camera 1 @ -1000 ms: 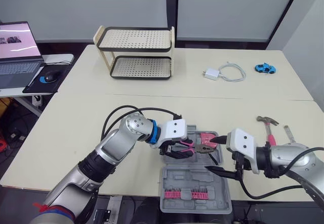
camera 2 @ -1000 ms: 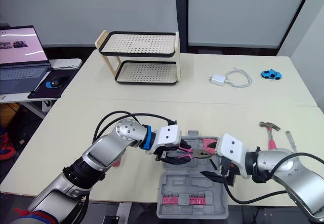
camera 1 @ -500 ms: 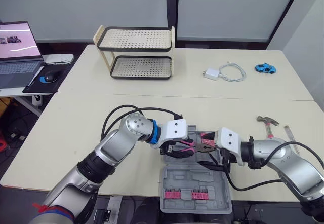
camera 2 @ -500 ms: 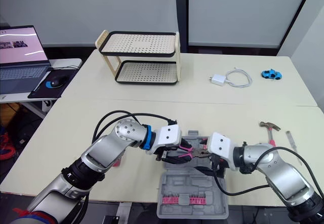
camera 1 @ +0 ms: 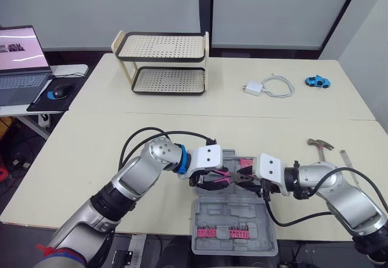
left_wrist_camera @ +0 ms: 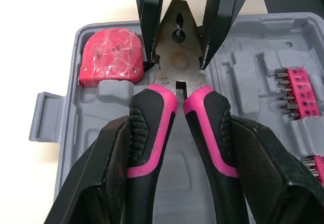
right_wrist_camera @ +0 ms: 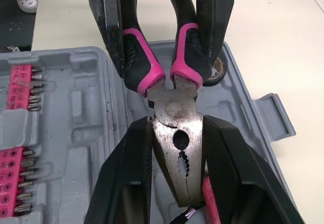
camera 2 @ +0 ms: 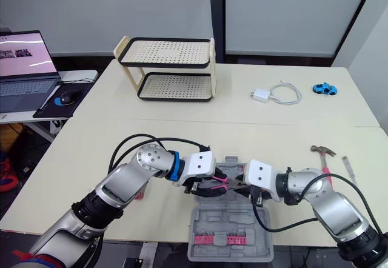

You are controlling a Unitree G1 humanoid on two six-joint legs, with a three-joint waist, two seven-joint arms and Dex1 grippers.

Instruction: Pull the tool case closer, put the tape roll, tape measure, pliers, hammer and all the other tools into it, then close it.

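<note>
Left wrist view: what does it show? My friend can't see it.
Pink-handled pliers are held at both ends: the left gripper grips the handles, the right gripper pinches the metal nose. Underneath lies an open grey tool case with a pink tape measure inside.

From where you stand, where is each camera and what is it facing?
Head eyes: on the head, looking down over both arms at the tool case.
Left wrist: on the left arm, looking along its jaws, shut on the handles of the pliers.
Right wrist: on the right arm, looking along its jaws, shut on the pliers' head.
Shared: both wrist views show the pliers and the other arm's jaws.
</note>
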